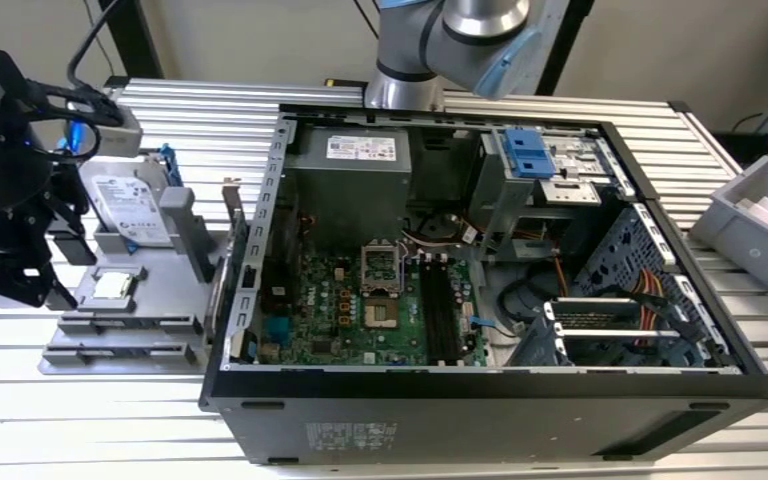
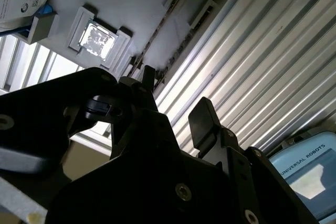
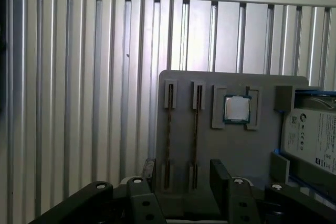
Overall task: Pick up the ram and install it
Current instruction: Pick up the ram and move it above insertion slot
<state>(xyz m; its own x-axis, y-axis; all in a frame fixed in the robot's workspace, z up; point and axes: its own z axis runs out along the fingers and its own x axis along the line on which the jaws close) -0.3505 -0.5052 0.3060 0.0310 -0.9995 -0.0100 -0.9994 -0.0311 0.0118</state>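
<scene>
**A:** Ribbed aluminium table (image 1: 91, 430) under everything. What stage is the arm at?

**B:** Picking stage, I'd say, nothing grabbed yet. The grey parts tray (image 1: 157, 290) sits at the exterior view's left. In the first wrist view the gripper (image 3: 182, 166) hangs over it, claw spread wide and empty. The ram (image 3: 169, 140) stands on edge in a tray slot and falls between the two fingers as that camera sees it. A second strip (image 3: 195, 140) sits just beside it in the next slot.

**A:** And the target?

**B:** Mid-table, the open PC case (image 1: 491, 400), with long black motherboard slots (image 1: 438, 312) inside. Well apart from the ram.

**A:** What does the grab need?

**B:** My guess: jaws square across that thin edge and centred on one stick only, since the neighbour is so close.

**A:** Anything you can't make out?

**B:** The sticks are edge-on, so no chips are visible. I can't tell how high the fingertips are above them. The exterior view also crops part of the gripper at its edge.
</scene>
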